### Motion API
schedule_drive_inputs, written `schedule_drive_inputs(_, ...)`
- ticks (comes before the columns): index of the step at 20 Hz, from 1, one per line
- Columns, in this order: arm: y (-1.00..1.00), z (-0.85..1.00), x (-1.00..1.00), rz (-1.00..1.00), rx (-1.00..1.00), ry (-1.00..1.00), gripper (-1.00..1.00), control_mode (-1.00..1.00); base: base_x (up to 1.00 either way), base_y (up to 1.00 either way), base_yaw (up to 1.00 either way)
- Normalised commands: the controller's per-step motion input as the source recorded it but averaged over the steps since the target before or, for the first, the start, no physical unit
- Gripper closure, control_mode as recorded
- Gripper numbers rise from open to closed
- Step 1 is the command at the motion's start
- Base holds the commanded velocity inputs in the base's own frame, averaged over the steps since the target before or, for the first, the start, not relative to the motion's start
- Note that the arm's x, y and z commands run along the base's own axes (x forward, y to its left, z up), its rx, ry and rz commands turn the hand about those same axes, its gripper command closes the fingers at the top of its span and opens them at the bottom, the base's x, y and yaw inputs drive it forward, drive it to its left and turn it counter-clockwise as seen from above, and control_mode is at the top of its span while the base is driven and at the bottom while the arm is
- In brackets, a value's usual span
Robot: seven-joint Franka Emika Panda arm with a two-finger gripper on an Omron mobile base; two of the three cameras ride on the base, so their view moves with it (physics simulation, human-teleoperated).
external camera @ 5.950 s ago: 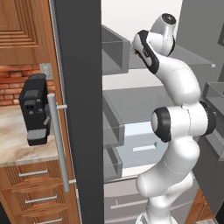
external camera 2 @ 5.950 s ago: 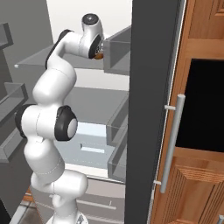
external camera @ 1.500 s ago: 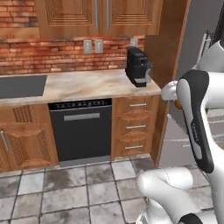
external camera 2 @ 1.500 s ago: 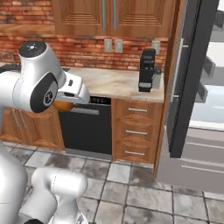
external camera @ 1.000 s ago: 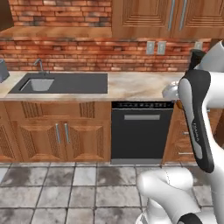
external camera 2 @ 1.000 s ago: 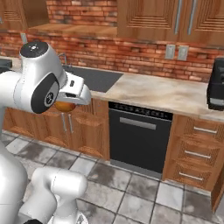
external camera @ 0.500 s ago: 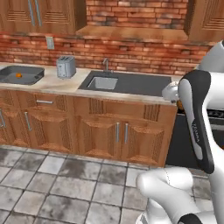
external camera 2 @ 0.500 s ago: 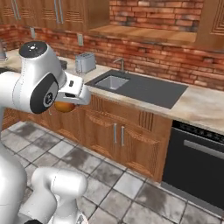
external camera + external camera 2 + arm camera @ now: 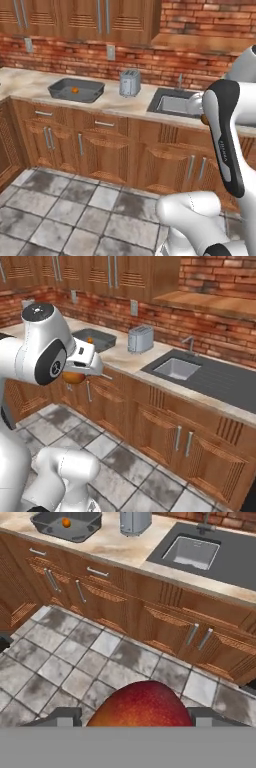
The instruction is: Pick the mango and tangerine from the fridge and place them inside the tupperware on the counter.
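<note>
Beige marbled stone runs the length of the counter (image 9: 107, 102), over brown cabinets, and it is the largest thing ahead of the arm. Set into it is a dark sink (image 9: 175, 104); a silver toaster (image 9: 129, 82) stands between that and the tupperware (image 9: 76, 90), which sits farther along, near the counter's front edge, so it can likely be reached from the floor side. Its walls are low and its top open, with bare stone around it, so a drop from above should meet nothing. A small round tangerine (image 9: 66, 522) already lies inside, which suggests half the job is done. The gripper (image 9: 75, 376) has its fingers closed on the mango (image 9: 142, 704), whose red-orange bulk sits between the two tips in the hand view; it is carried high and close to the arm, probably for steadiness in transit. Tiled floor lies open between the base and the cabinets.
</note>
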Motion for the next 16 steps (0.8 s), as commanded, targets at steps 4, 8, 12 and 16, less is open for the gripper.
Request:
schedule_drive_inputs(4,0.00,0.00,0.00,0.00,0.00,0.00,1.00,1.00,1.00,0.98,0.15)
schedule_drive_inputs(8,0.00,0.00,0.00,0.00,0.00,0.00,1.00,1.00,1.00,0.72,0.00)
schedule_drive_inputs(12,0.00,0.00,0.00,0.00,0.00,0.00,1.00,1.00,1.00,0.64,-0.10)
schedule_drive_inputs(16,0.00,0.00,0.00,0.00,0.00,0.00,1.00,1.00,0.98,0.70,-0.22)
